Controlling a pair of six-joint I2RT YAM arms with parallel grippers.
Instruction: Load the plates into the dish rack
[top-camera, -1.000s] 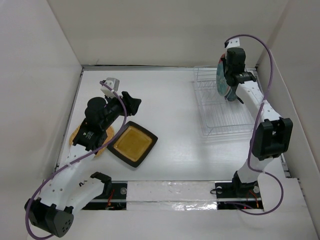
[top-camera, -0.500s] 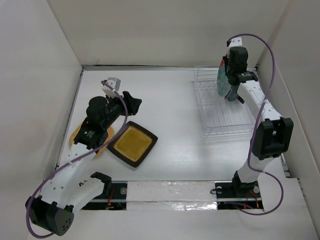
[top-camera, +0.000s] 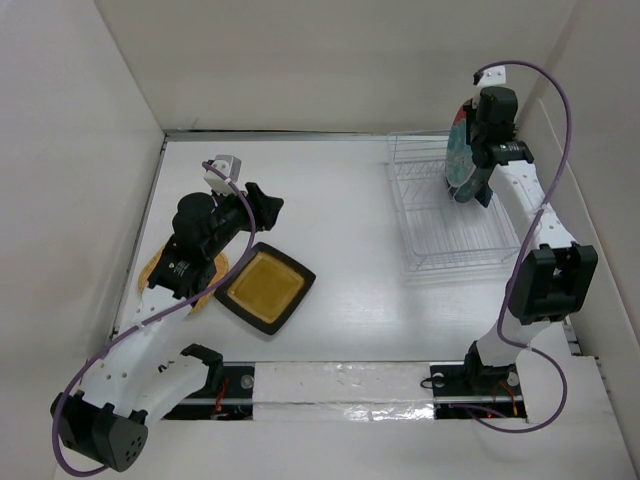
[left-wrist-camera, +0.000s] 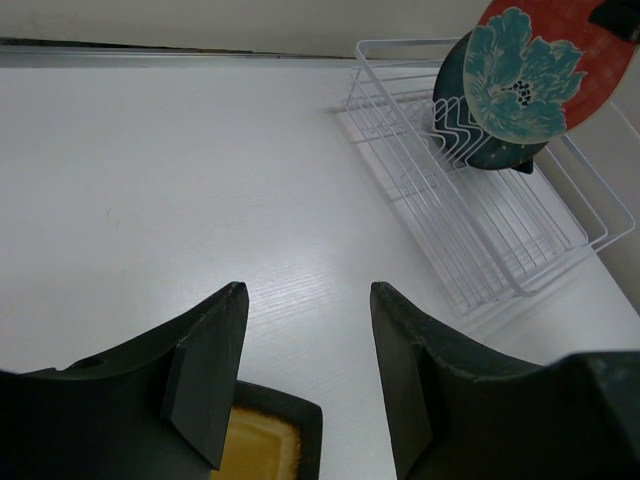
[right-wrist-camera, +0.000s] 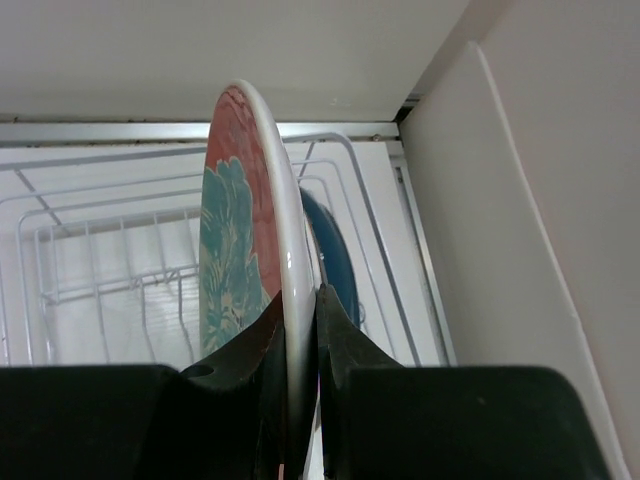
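**Q.** What has changed over the last second?

**A.** Only the right arm has moved. It has carried the marbled plate (left-wrist-camera: 535, 70) up and toward the far right corner of the dish rack (top-camera: 450, 235). A second ago the plate hung lower, close over the far slots. The left arm, the square mustard plate (top-camera: 265, 288) and the tan-orange plate (top-camera: 152, 270) lie as they did.

**Q.** How do the fingers stand?

**A.** The right fingers (right-wrist-camera: 338, 350) pinch the upper rim of the marbled plate, one on each face, holding it on edge. The left fingers (left-wrist-camera: 205, 370) are spread and hold nothing. They hang over the tabletop (top-camera: 340, 200) just past the far edge of the square mustard plate.

**Q.** Where is the marbled plate relative to the rack?

**A.** It is above the rack's far end and not seated in a slot. A teal plate (right-wrist-camera: 338, 265) stands just behind it. The wires hide its foot, but it appears already slotted.

**Q.** What does this mean for the task?

**A.** The rise most likely re-aims the plate for a slot beside the teal one, so the placement is not yet done. The right arm must now lower it between two wires without striking its neighbour. Two plates remain on the tabletop.
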